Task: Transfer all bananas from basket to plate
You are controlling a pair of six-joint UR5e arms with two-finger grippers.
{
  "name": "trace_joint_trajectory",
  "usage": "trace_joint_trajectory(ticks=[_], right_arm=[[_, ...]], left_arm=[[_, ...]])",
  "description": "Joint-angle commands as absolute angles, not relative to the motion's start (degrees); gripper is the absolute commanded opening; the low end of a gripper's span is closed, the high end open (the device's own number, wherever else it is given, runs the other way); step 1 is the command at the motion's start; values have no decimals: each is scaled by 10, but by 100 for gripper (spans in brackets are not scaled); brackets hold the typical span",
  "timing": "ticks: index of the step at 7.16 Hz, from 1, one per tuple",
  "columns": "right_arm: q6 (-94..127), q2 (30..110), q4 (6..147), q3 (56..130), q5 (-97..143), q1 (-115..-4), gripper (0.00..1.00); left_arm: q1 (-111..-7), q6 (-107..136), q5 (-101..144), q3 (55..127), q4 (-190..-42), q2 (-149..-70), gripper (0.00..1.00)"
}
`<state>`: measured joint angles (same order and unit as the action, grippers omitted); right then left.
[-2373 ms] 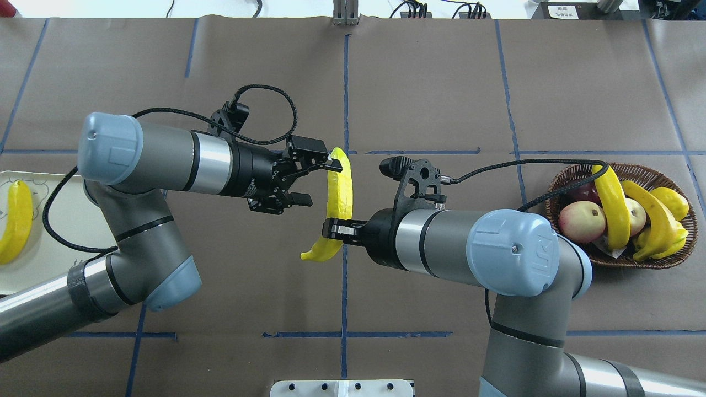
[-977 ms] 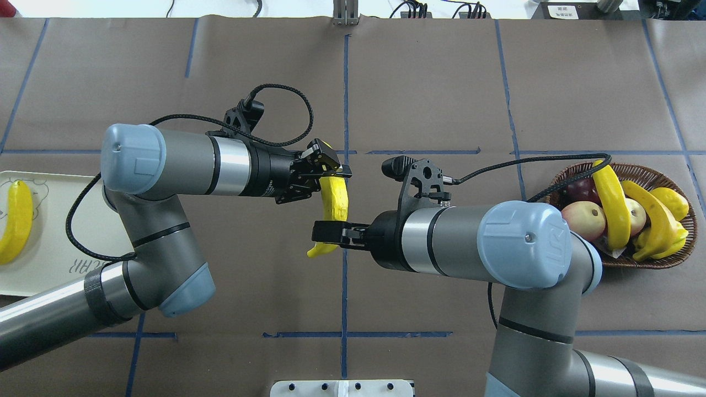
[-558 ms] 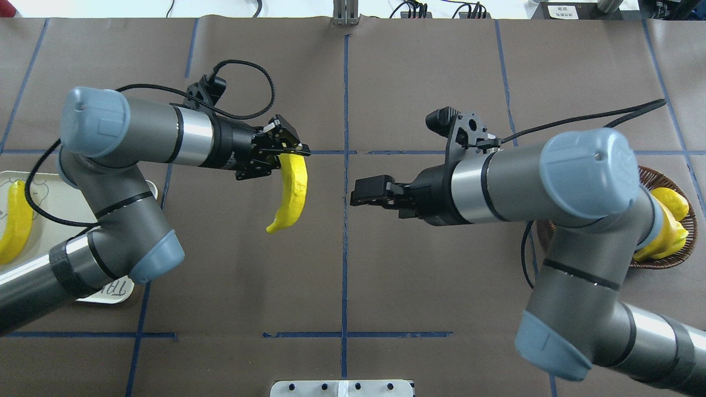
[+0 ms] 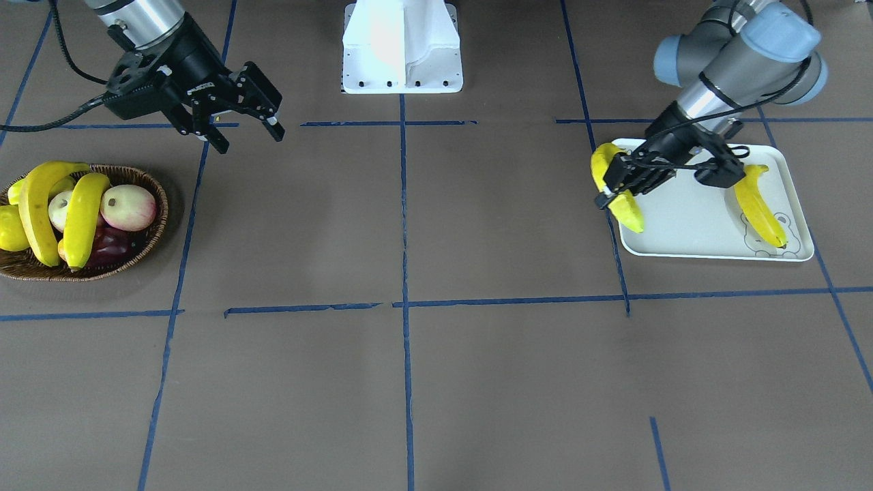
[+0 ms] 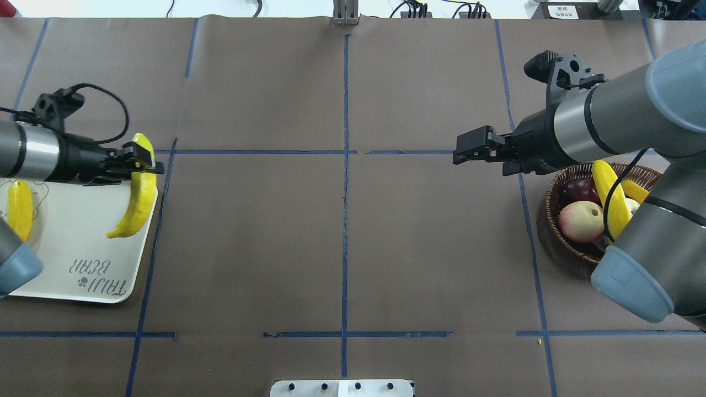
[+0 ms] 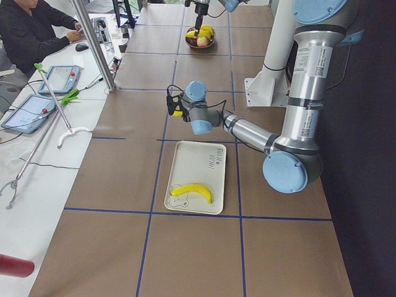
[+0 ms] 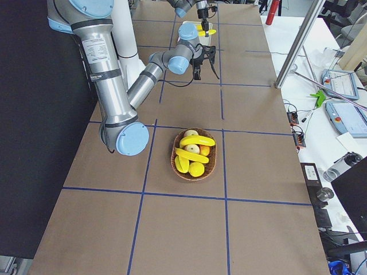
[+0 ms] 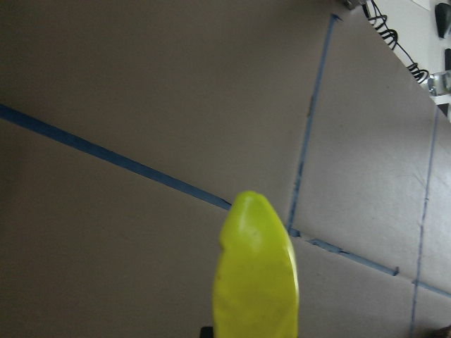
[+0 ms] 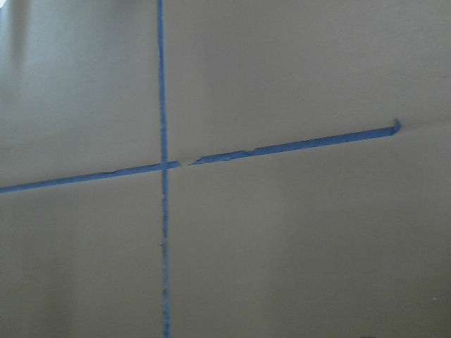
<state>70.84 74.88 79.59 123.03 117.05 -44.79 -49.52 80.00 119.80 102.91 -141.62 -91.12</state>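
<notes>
My left gripper [image 5: 138, 165] is shut on the upper end of a yellow banana [image 5: 135, 207]. The banana hangs in the air over the inner edge of the white TAIJI BEAR plate [image 5: 71, 231], as the front view [image 4: 624, 208] also shows. Its tip shows at the bottom middle of the left wrist view [image 8: 255, 274]. Another banana [image 5: 19, 209] lies on the plate's far side. My right gripper [image 4: 251, 136] is open and empty, in the air next to the wicker basket [image 4: 162, 204]. Two long bananas [image 4: 37, 211] [image 4: 82, 211] lie across the fruit in the basket.
The basket also holds pink-white apples [image 4: 129, 206], a dark red fruit [image 4: 109, 249] and a stubby yellow fruit [image 4: 8, 228]. The white robot base [image 4: 402, 48] stands at the table's near-robot edge. A person [image 6: 31, 31] sits at a side desk.
My right gripper let go of the banana and drew back toward the basket. My left arm carried the banana from the table's middle to over the plate's edge.
</notes>
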Motion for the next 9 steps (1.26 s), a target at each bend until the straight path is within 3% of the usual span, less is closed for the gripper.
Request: trace_joint_trajectory(ticks=[1,5,6,7,9], right_arm=[[622,821,805,1246,1172,-462,100],[610,838,805,1241,1169,-468,100],[610,838,805,1241,1170,-468,100],[610,838,805,1242,1171,-469,100],[608,850,805,1242,1173,-481,100]], left_arm=[[-518,660,1194,1031,-1417,-792,0],[-515,626,1161,992,-1417,-780,0],[-516,606,1161,980,-1416,-781,31],[-514,606,1161,971,-1417,-786,99],[-515,606,1168,975,-1420,-786,100]])
